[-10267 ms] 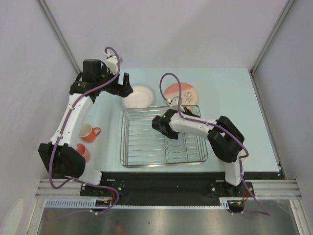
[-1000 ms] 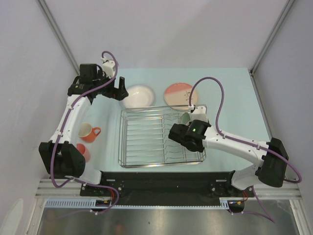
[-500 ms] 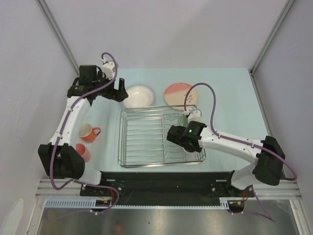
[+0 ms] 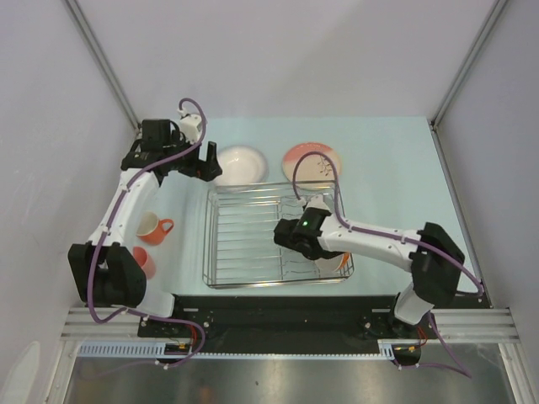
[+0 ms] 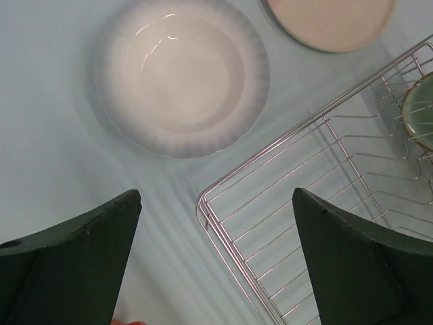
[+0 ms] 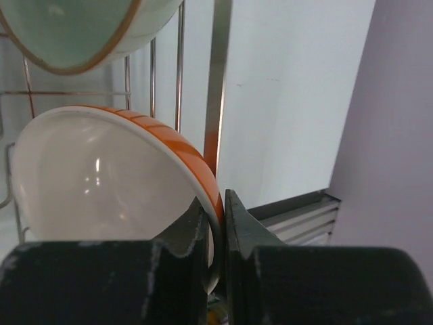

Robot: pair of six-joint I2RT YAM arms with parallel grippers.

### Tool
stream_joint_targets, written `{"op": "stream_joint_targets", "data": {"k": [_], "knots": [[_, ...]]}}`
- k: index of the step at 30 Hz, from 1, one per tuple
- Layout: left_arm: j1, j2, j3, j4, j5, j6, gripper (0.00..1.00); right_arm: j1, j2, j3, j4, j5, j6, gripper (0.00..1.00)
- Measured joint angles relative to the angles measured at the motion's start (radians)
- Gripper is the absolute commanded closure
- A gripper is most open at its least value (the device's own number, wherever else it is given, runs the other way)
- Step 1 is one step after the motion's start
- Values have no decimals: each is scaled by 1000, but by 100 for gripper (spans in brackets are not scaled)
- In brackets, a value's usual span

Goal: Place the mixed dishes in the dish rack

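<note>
1. Right gripper first: it's clamped on the rim of the orange-outside white-inside bowl, one finger on the white inside and one on the orange outside.
2. That bowl is tipped up on edge inside the dish rack, hard against one of its upright wires. From the top view I'd say it's toward the rack's near-right corner. I can't tell if its weight is fully on the wires yet.
3. The sage green bowl is also on edge in the rack, right next to the orange one and apparently further toward the rack's far side.
4. Left gripper is spread wide with nothing in it, hanging over the rack's far-left corner.
5. The white shallow bowl lies flat on the table just beyond that corner.
6. The pink-and-cream plate lies flat just behind the rack's far edge. The orange mug and small pink cup stand well off the rack's left side.
7. Handling, my guess only: it all looks like glazed ceramic, so stiff, slick and easy to chip on the wires.
   - A rim pinch with one finger inside seems the way to go.
   - The white bowl's low, sloped rim leaves little to bite on, so I'd come at its edge steeply and squeeze firmly.
   - It's probably heavier than the cup, so it may swing in the grip once it's tilted.
</note>
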Motion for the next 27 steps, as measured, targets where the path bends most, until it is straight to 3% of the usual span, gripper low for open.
{"op": "stream_joint_targets", "data": {"k": [3,6,9,10,12,21,24,27], "knots": [[0,0,-16,-2,0,5,0,28,76,19,-24,-8,-35,100],[0,0,-17,4,0,6,0,48,113,50,-44,-15,-64,87],[0,0,-17,8,0,6,0,55,128,72,-47,-35,-80,48],[0,0,-17,11,0,6,0,61,131,79,-32,-55,-82,41],[0,0,-18,18,0,6,0,78,135,96,-6,-77,-87,1],[0,0,-18,22,-1,6,0,90,124,166,16,-108,-98,0],[0,0,-18,22,-6,6,0,74,98,294,14,-107,-94,0],[0,5,-15,22,-11,6,0,29,62,558,31,-51,-102,0]]}}
